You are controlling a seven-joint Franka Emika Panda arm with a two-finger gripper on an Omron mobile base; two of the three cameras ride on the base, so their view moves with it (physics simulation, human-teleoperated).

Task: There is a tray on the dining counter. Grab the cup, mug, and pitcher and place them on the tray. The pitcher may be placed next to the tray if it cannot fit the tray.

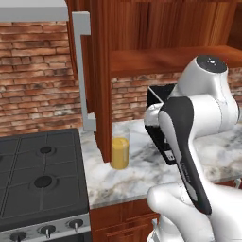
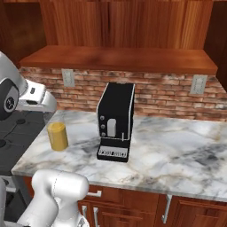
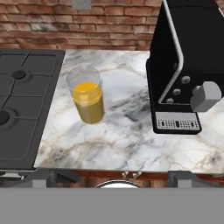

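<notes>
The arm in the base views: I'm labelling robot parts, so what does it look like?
The arm is made of glossy white rounded segments, with a long black panel down one link and a dark grey round cap on the top joint. No cables are visible.

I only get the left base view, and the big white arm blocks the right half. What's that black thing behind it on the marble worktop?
Observer: A black box-shaped coffee machine with a drip grille at its foot.
Operator: Does the tall clear glass of orange liquid touch it?
Observer: No, they stand apart, bare marble worktop between them.
Operator: Is the gripper holding anything?
Observer: No, its jaws are open, nothing between.
</notes>
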